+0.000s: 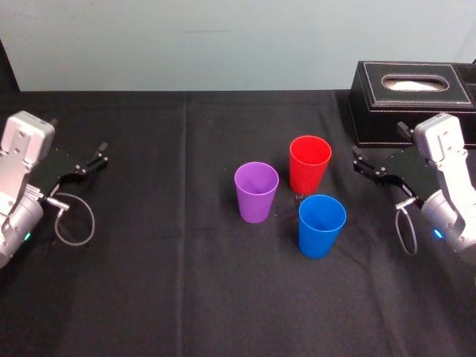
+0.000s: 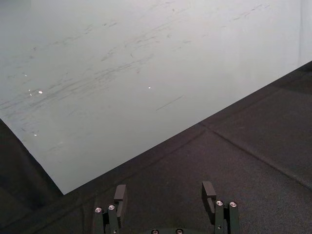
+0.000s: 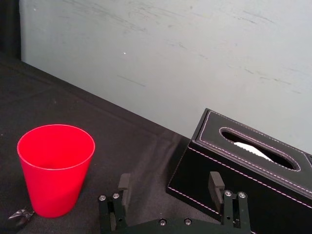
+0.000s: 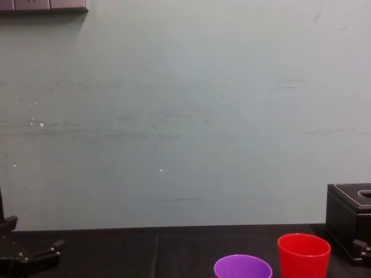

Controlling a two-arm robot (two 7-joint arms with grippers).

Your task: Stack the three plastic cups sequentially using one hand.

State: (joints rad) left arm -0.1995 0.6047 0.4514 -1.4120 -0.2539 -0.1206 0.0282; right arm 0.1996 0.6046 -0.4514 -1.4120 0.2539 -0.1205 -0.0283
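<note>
Red tapered plastic cup, purple cup, blue cup: upright, apart, mid-surface. Black right gripper released beside red, poised for pickup; left gripper released, parked left edge.

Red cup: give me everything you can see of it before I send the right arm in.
The red cup is a smooth, tapered plastic tumbler, wider at the rim than the base. It stands upright on the black cloth, mouth up, empty, not nested. It stands farther back than the blue cup and the purple cup, with the open right end effector beside it, not touching. A small dark scrap lies by its base.
</note>
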